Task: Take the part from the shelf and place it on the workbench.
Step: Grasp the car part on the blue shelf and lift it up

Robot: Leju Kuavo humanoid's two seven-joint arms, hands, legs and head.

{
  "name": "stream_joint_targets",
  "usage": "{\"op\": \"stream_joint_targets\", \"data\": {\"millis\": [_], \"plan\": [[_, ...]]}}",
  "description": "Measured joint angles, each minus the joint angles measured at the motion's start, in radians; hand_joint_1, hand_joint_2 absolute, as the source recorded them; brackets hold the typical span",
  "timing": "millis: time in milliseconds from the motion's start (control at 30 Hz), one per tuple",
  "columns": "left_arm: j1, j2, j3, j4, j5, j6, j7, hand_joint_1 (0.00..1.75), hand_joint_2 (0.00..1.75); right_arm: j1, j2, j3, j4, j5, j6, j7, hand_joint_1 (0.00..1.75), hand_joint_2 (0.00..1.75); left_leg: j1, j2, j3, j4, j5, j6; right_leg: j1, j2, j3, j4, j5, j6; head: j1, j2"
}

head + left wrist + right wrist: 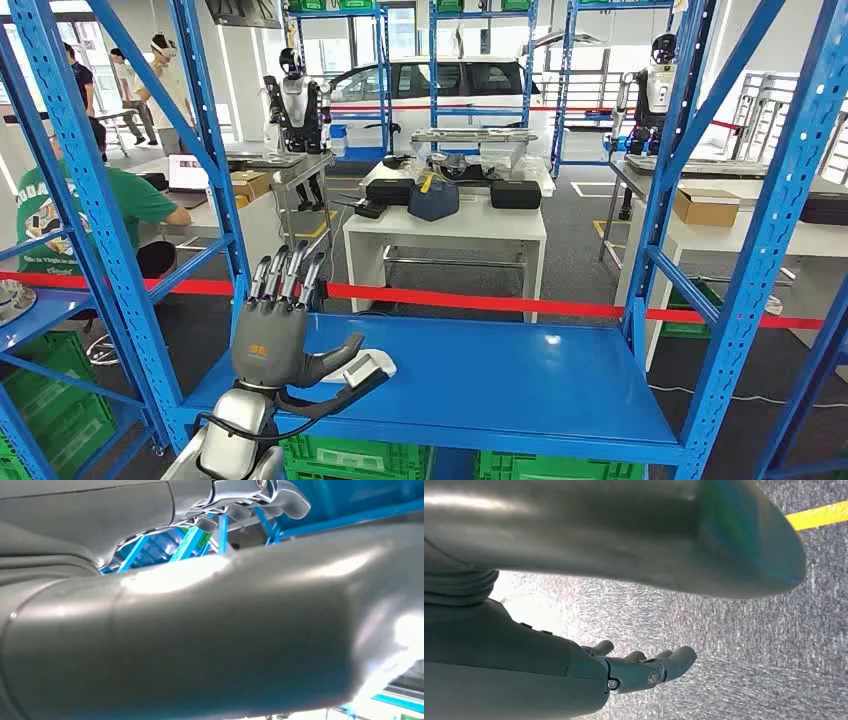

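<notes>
Head view: left hand (272, 335) raised over the blue shelf (520, 385), fingers (288, 272) straight and together, pointing up; thumb out against the part (364, 371).
Part: small white piece lying on the shelf beside the thumb; whether it is gripped cannot be told.
Right wrist view: right hand (639, 667) above grey carpet (744, 645), fingers loosely apart, holding nothing.
Writing: orange logo on the left hand, unreadable.
</notes>
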Motion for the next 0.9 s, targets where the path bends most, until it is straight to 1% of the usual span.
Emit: {"op": "stream_joint_targets", "data": {"millis": [33,67,100,133,167,200,233,267,300,333,367,400,433,467,533,567,600,633,700,733,767,800,833,867,900], "plan": [[0.0,-0.002,0.0,-0.001,0.0,-0.001,-0.001,0.0,0.0,0.0,0.0,0.0,0.0,0.0,0.002,-0.001,0.0,0.0,0.002,0.0,0.004,-0.005,0.001,0.003,-0.001,0.0,-0.002,0.006,-0.005,0.002,0.0,0.0],[-0.001,-0.003,0.001,-0.001,0.0,-0.001,-0.001,0.0,0.0,-0.001,0.0,0.0,0.0,0.0,0.003,-0.001,0.0,0.0,0.004,0.0,0.007,-0.008,0.001,0.006,0.0,0.0,-0.01,0.024,-0.015,0.003,0.0,0.0],[-0.001,-0.006,0.001,-0.002,0.0,-0.003,-0.003,0.0,0.0,-0.002,0.0,0.0,0.0,-0.001,0.006,-0.001,0.0,0.0,0.006,0.0,0.012,-0.013,0.002,0.011,0.001,0.001,-0.03,0.064,-0.035,0.005,0.0,0.0],[0.001,-0.008,0.002,-0.002,0.0,-0.004,-0.006,0.0,0.0,-0.003,0.0,0.0,0.0,-0.001,0.008,-0.002,0.0,0.0,0.006,0.0,0.015,-0.015,0.0,0.016,0.002,0.001,-0.064,0.126,-0.06,0.006,0.0,0.0],[0.004,-0.01,0.002,-0.001,0.0,-0.005,-0.008,0.0,0.0,-0.003,0.0,-0.001,0.0,-0.002,0.01,-0.001,0.0,0.0,0.005,0.001,0.016,-0.014,-0.002,0.02,0.004,0.001,-0.105,0.199,-0.085,0.007,0.0,0.0],[0.008,-0.012,0.002,0.0,0.0,-0.006,-0.01,0.0,0.0,-0.002,-0.001,-0.002,0.0,-0.003,0.011,-0.001,0.0,0.0,0.003,0.001,0.016,-0.012,-0.005,0.023,0.005,0.001,-0.145,0.26,-0.099,0.007,0.0,0.0],[0.012,-0.014,0.002,0.001,0.0,-0.008,-0.011,0.0,0.0,-0.001,-0.001,-0.002,0.0,-0.003,0.012,0.0,0.0,0.0,0.002,0.002,0.017,-0.009,-0.009,0.025,0.006,0.001,-0.17,0.29,-0.096,0.006,0.0,0.0],[0.015,-0.015,0.002,0.001,0.0,-0.01,-0.011,0.0,0.0,0.0,-0.001,-0.003,0.0,-0.003,0.012,0.001,0.0,0.0,0.001,0.002,0.017,-0.004,-0.014,0.025,0.007,0.001,-0.176,0.281,-0.073,0.005,0.0,0.0],[0.016,-0.017,0.002,0.002,0.0,-0.013,-0.011,0.0,0.0,0.001,-0.001,-0.003,0.0,-0.003,0.013,0.0,0.0,0.0,0.001,0.003,0.019,0.002,-0.02,0.024,0.008,-0.001,-0.162,0.233,-0.034,0.002,0.001,0.0],[0.015,-0.019,0.002,0.002,0.0,-0.015,-0.013,0.0,0.0,0.0,-0.001,-0.003,0.0,-0.002,0.013,-0.001,0.0,0.0,0.001,0.004,0.02,0.008,-0.028,0.021,0.009,-0.009,-0.136,0.164,0.004,-0.001,0.0,0.0],[0.014,-0.02,0.002,0.002,0.0,-0.017,-0.015,0.0,0.0,-0.001,-0.001,-0.003,0.0,-0.001,0.014,-0.002,0.0,0.0,-0.002,0.006,0.02,0.017,-0.036,0.017,0.013,-0.019,-0.111,0.101,0.03,-0.005,0.0,0.0],[0.013,-0.02,0.002,0.002,0.0,-0.019,-0.018,0.0,0.0,-0.002,-0.001,-0.003,0.0,-0.001,0.016,-0.003,0.0,0.0,-0.004,0.008,0.02,0.023,-0.042,0.012,0.014,-0.026,-0.092,0.058,0.044,-0.01,0.0,0.0],[0.013,-0.021,0.002,0.002,0.0,-0.021,-0.021,0.0,0.0,-0.003,0.0,-0.003,0.0,0.0,0.017,-0.004,0.0,0.0,-0.007,0.01,0.019,0.027,-0.047,0.007,0.017,-0.031,-0.084,0.039,0.044,-0.016,0.0,0.0],[0.012,-0.021,0.002,0.002,0.0,-0.022,-0.023,0.0,0.0,-0.004,0.0,-0.003,0.0,0.001,0.018,-0.004,0.0,0.0,-0.009,0.014,0.019,0.028,-0.05,0.003,0.019,-0.028,-0.083,0.038,0.04,-0.021,0.0,0.0],[0.012,-0.023,0.002,0.001,0.0,-0.024,-0.025,0.0,0.0,-0.003,0.001,-0.004,0.0,0.003,0.019,-0.004,0.0,0.0,-0.009,0.022,0.022,0.028,-0.058,-0.005,0.016,-0.016,-0.08,0.037,0.039,-0.032,-0.001,0.0],[0.01,-0.023,0.002,0.001,0.0,-0.025,-0.025,0.0,0.0,-0.003,0.002,-0.004,0.0,0.004,0.019,-0.005,0.0,0.0,-0.008,0.022,0.02,0.04,-0.068,-0.011,0.013,-0.01,-0.076,0.036,0.038,-0.038,-0.001,0.0],[0.008,-0.024,0.002,0.001,0.0,-0.026,-0.025,0.0,0.0,-0.003,0.002,-0.005,0.0,0.004,0.02,-0.005,0.0,0.0,-0.007,0.021,0.007,0.07,-0.086,-0.018,0.011,-0.006,-0.072,0.034,0.037,-0.043,-0.002,0.0],[0.007,-0.024,0.002,0.001,0.0,-0.027,-0.025,0.0,0.0,-0.003,0.002,-0.006,0.0,0.005,0.021,-0.005,0.0,0.0,-0.004,0.017,-0.017,0.121,-0.111,-0.025,0.009,-0.001,-0.069,0.034,0.035,-0.047,-0.002,0.0],[0.007,-0.025,0.002,0.002,0.0,-0.029,-0.025,0.0,0.0,-0.003,0.002,-0.008,0.0,0.005,0.021,-0.005,0.0,0.0,0.001,0.014,-0.089,0.257,-0.166,-0.034,0.009,0.01,-0.065,0.034,0.031,-0.051,-0.002,0.0],[0.009,-0.025,0.002,0.003,0.0,-0.03,-0.025,0.0,0.0,-0.003,0.002,-0.008,0.0,0.005,0.021,-0.005,0.0,0.0,0.003,0.014,-0.12,0.307,-0.177,-0.035,0.009,0.016,-0.064,0.034,0.029,-0.052,-0.002,0.0],[0.01,-0.025,0.002,0.003,0.0,-0.031,-0.025,0.0,0.0,-0.003,0.002,-0.009,0.0,0.005,0.021,-0.005,0.0,0.0,0.004,0.013,-0.133,0.321,-0.167,-0.034,0.009,0.023,-0.062,0.034,0.028,-0.052,-0.002,0.0],[0.011,-0.025,0.002,0.003,0.0,-0.031,-0.025,0.0,0.0,-0.002,0.002,-0.009,0.0,0.005,0.022,-0.005,0.0,0.0,0.003,0.01,-0.127,0.293,-0.137,-0.03,0.01,0.031,-0.058,0.034,0.026,-0.051,-0.002,0.0],[0.01,-0.025,0.002,0.003,0.0,-0.031,-0.025,0.0,0.0,-0.002,0.002,-0.009,0.0,0.005,0.022,-0.005,0.0,0.0,0.003,0.003,-0.102,0.229,-0.094,-0.023,0.011,0.039,-0.054,0.034,0.023,-0.049,-0.002,0.0],[0.009,-0.025,0.002,0.002,0.0,-0.031,-0.025,0.0,0.0,-0.003,0.003,-0.009,0.0,0.005,0.022,-0.005,0.0,0.0,0.001,-0.011,-0.069,0.153,-0.055,-0.014,0.01,0.046,-0.05,0.034,0.021,-0.048,-0.002,0.0],[0.007,-0.026,0.002,0.002,0.0,-0.031,-0.025,0.0,0.0,-0.003,0.004,-0.009,0.0,0.005,0.022,-0.005,0.0,0.0,0.0,-0.025,-0.037,0.088,-0.028,-0.006,0.01,0.053,-0.047,0.033,0.02,-0.045,-0.003,0.0]]}}
